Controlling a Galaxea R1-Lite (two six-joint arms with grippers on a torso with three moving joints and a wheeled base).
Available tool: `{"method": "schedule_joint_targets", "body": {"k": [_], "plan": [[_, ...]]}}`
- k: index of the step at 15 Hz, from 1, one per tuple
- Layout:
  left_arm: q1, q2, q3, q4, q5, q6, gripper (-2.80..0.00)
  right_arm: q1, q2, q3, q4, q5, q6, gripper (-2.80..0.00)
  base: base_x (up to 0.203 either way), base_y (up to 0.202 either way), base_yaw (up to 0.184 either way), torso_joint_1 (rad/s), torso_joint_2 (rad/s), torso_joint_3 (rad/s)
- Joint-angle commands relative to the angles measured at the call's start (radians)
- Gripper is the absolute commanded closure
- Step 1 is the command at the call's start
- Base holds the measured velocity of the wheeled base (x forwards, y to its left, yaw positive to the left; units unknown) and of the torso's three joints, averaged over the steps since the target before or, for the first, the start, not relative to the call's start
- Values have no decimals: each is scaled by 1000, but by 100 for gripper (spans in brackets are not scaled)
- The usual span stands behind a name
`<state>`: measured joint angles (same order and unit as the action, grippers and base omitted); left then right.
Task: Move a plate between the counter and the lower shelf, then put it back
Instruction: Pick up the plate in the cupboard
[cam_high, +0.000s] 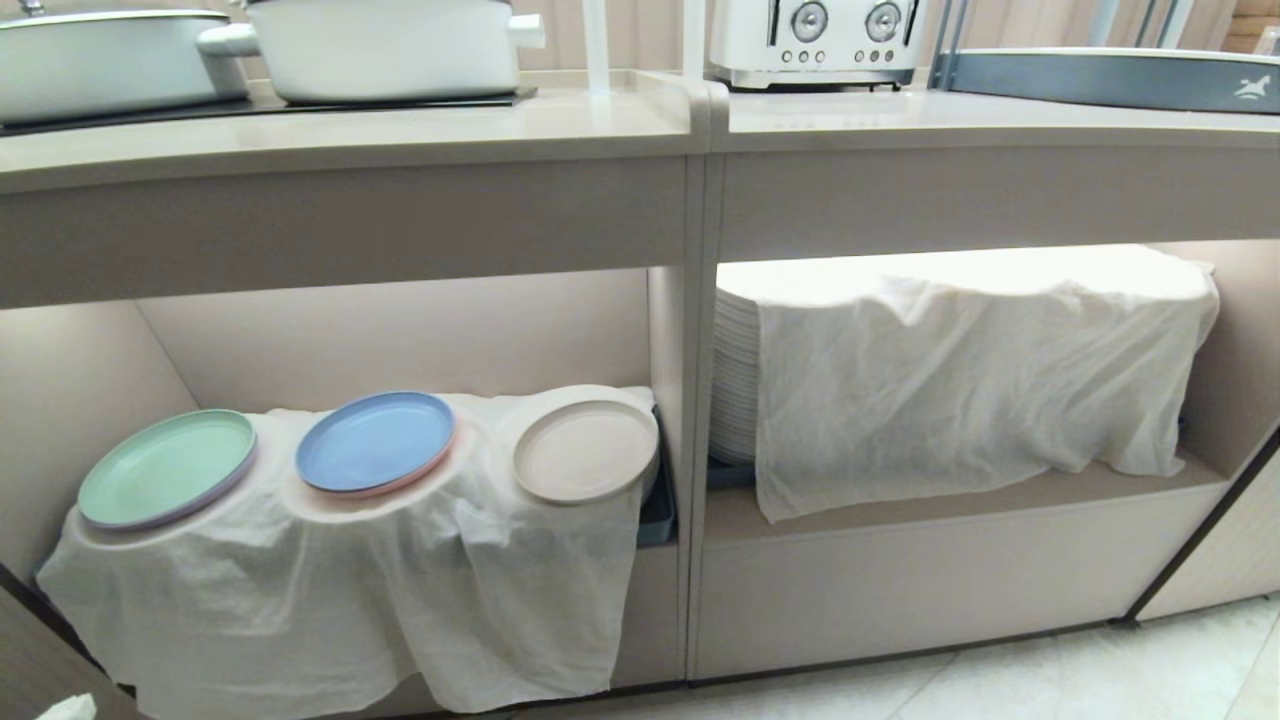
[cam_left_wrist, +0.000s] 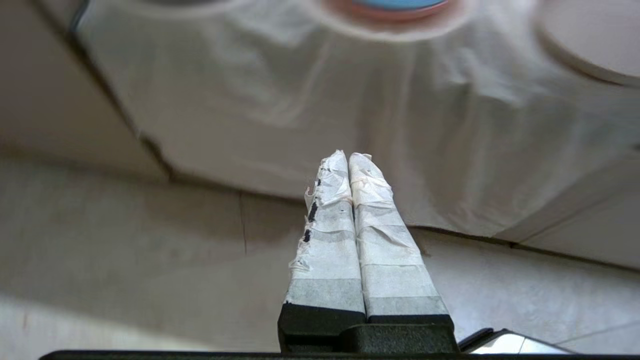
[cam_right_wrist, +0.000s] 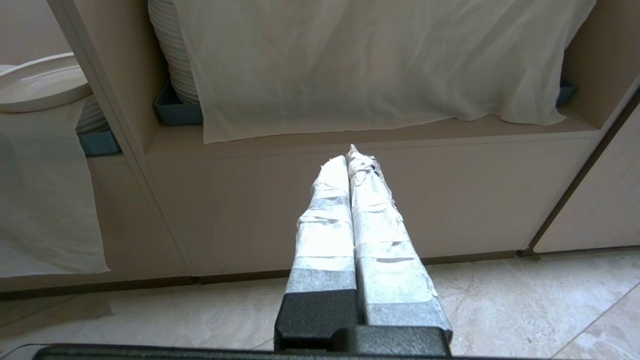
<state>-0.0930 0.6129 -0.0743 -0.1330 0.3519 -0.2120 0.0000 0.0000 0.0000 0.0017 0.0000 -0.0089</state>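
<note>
The cream plate lies flat on the rightmost cloth-draped stack in the lower shelf, under the counter. A blue plate and a mint-green plate sit on the stacks to its left. My left gripper is shut and empty, low in front of the hanging white cloth; the blue plate and the cream plate are above it. My right gripper is shut and empty, low above the floor before the neighbouring bay; the cream plate shows to one side. Only the tip of my left gripper shows in the head view.
Two white pots stand on the hob and a toaster on the counter's right part. The right bay holds a tall white plate stack under a cloth. A blue-grey tray sits under the cream plate's stack. Pale tiled floor lies below.
</note>
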Motion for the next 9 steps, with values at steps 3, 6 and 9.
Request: {"method": "schedule_joint_targets", "body": {"k": [3,6,9], "plan": [[141,-328,66,42,-277,175,0,0,0,0,0,0,0,0,0,0,0,0,0,0],[164,-338,74,94,-307,184,0,0,0,0,0,0,0,0,0,0,0,0,0,0],[124,-406,74,120,-318,191,0,0,0,0,0,0,0,0,0,0,0,0,0,0]]}}
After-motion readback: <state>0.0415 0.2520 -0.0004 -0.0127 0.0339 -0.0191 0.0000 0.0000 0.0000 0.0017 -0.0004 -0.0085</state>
